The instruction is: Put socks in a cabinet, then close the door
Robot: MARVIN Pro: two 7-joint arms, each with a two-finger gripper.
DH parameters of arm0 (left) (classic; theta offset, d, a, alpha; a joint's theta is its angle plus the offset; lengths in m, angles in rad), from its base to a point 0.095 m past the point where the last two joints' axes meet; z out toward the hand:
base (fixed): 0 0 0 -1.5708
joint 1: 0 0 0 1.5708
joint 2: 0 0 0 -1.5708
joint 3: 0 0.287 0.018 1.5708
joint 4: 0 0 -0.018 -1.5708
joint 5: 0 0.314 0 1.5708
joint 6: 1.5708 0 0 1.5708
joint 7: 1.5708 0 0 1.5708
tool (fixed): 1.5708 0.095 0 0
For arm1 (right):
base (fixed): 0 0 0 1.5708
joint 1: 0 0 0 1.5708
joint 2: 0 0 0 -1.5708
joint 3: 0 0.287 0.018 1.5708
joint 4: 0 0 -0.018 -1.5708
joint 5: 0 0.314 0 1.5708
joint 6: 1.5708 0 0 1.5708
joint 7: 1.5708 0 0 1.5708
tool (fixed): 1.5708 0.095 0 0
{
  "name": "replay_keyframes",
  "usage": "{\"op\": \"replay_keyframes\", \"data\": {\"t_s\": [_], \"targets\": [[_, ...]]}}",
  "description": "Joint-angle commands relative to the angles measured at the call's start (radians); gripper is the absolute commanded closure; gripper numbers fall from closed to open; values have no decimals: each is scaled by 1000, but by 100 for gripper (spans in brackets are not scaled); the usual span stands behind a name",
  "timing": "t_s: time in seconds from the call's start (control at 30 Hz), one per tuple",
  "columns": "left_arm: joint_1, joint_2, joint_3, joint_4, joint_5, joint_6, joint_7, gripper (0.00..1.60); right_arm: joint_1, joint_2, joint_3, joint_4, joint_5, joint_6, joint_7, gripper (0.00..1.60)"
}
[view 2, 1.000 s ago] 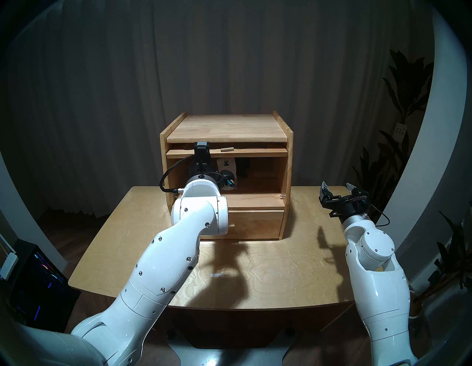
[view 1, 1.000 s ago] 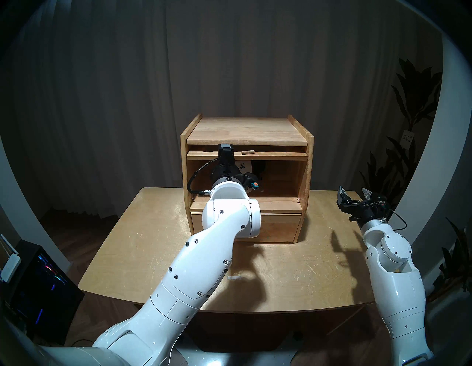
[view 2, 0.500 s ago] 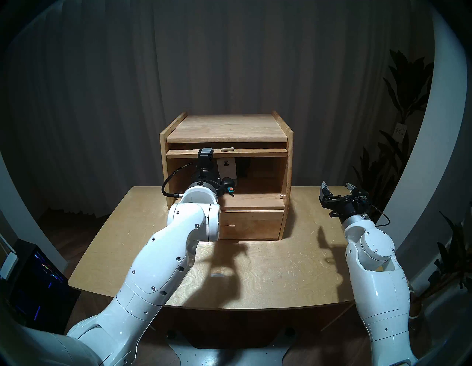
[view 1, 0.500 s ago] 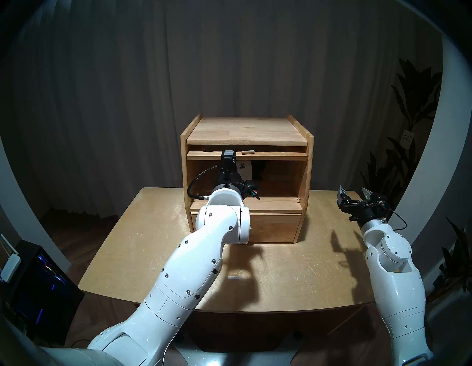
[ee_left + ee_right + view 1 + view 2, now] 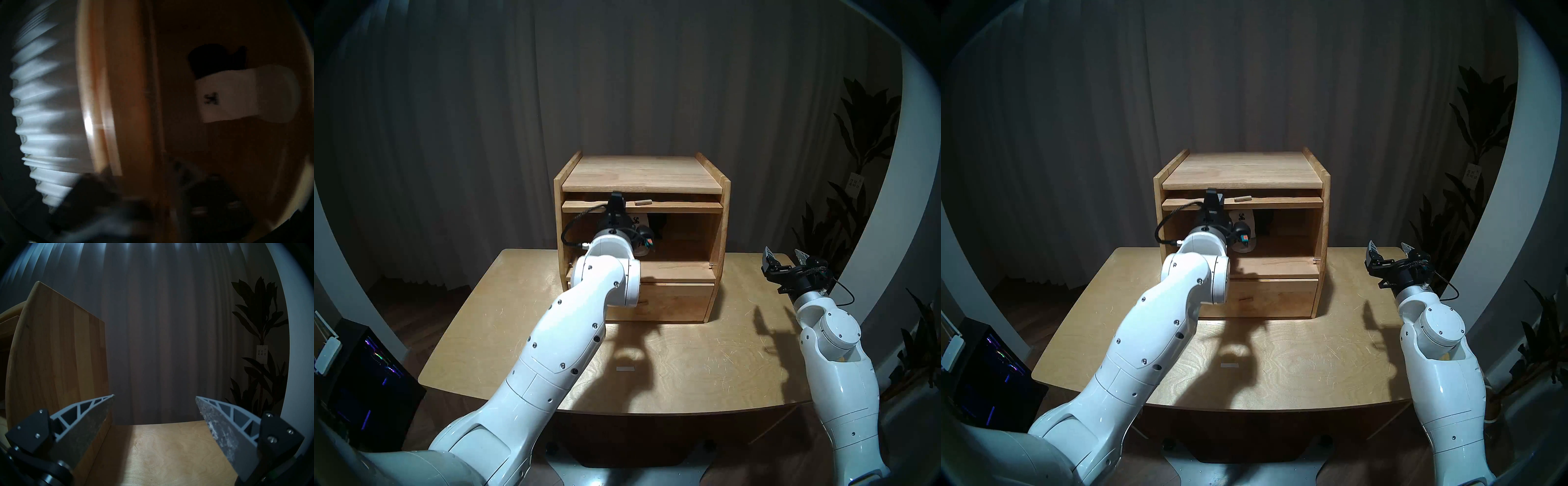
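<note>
The right pincer [image 5: 154, 414] hovers over the surface [image 5: 687, 359] beside the cabinet [image 5: 641, 176], its fingers spread wide and empty. The left pincer [image 5: 617, 200] reaches up to the raised door [image 5: 683, 206]; whether it grips is blurred. Deeper inside lie the white sock [image 5: 246, 96] and, behind and touching it, the black sock [image 5: 215, 59].
</note>
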Motion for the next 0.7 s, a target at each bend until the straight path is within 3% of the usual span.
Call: {"op": "replay_keyframes", "data": {"t_s": [0.0, 0.27, 0.67], "targets": [[-20, -8, -35, 11, -15, 12, -20, 160, 6, 3, 2, -24, -2, -11, 3, 0], [72, 3, -17, -92, 4, 54, -28, 160, 6, 3, 2, -24, -2, -11, 3, 0], [124, -1, -7, -112, 17, 94, 17, 160, 6, 3, 2, -24, -2, -12, 2, 0]]}}
